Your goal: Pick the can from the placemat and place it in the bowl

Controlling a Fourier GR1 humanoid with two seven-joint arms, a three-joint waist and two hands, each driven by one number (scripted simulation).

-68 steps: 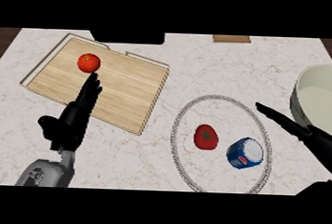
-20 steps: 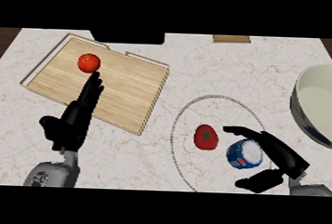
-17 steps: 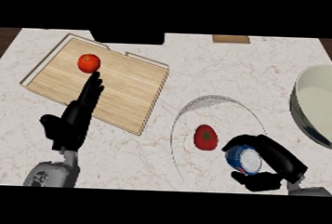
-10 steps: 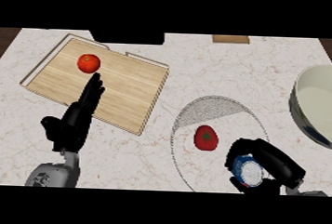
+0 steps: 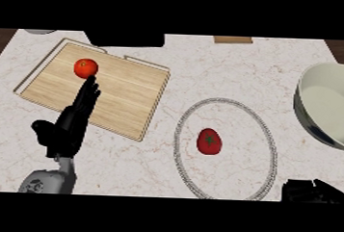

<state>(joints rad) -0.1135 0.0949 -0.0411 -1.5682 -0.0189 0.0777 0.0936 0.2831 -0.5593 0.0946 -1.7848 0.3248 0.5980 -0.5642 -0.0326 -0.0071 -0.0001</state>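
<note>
two hands: left hand [image 5: 69, 126] open over board [image 5: 126, 94], right hand [image 5: 311, 191] mostly cropped, grip unclear; can unseen.

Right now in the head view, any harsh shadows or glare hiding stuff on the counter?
Head view: flat, even light, no glare. The bowl only shades softly along its inner wall. Nothing looks blurred; the red fruit on the placemat reads clearly. The right robot hand is cut off at the lower edge, and the can isn't visible.
</note>
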